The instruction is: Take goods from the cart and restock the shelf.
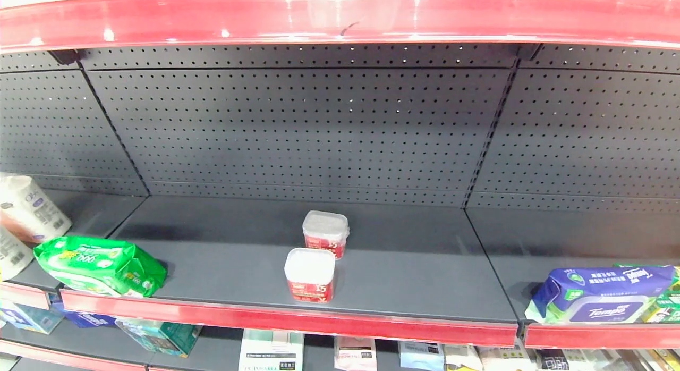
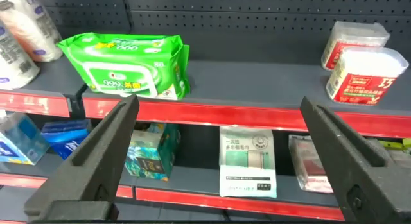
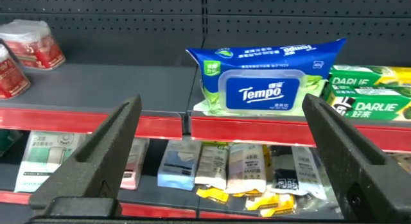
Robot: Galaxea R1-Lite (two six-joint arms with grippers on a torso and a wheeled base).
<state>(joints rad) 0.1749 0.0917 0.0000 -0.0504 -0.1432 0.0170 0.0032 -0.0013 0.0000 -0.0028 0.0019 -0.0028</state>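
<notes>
On the shelf [image 1: 223, 254], two red tubs [image 1: 309, 275] look light and stiff; I'd hold their sides. My left fingers [image 2: 96, 153] and right fingers [image 3: 96, 153] are wide.

Spread fingers [image 2: 96, 153] face a green pack [image 2: 125, 65] and two tubs [image 2: 359, 73].

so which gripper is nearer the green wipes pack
Left. The left gripper sits before the green wipes pack; the right gripper faces the blue pack, far along the shelf.
</notes>
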